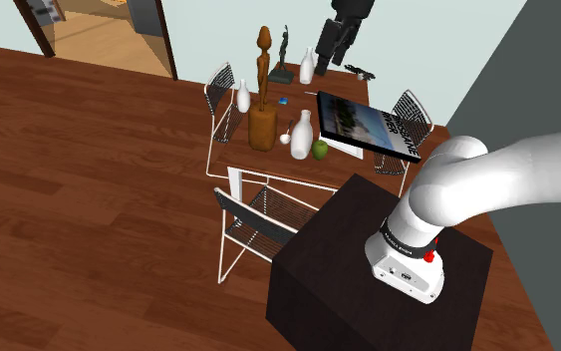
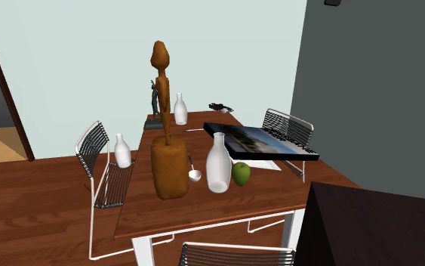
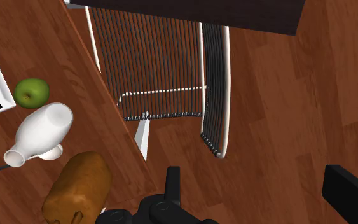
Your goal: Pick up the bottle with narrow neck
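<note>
Bottle nearest the stand: white bottle, upright near the counter's front edge. A green apple sits just beside it, a brown carved figure near on the other side.

Gripper hangs high near the counter's front edge. In the wrist view the fingers stand wide apart, holding nothing; the bottle lies off to one side of them, not between.

Risks, as I judge them:
- Descent crowded: a finger could clip the figure or set the apple rolling.
- Smooth tapering body; a grip at the neck might slip or tip it.
- Two similar bottles, one at the side edge and one farther back, invite a wrong pick.

Hard to read: small white thing by the bottle's foot; dark statuette half behind the figure; a dark small object at the far edge.
</note>
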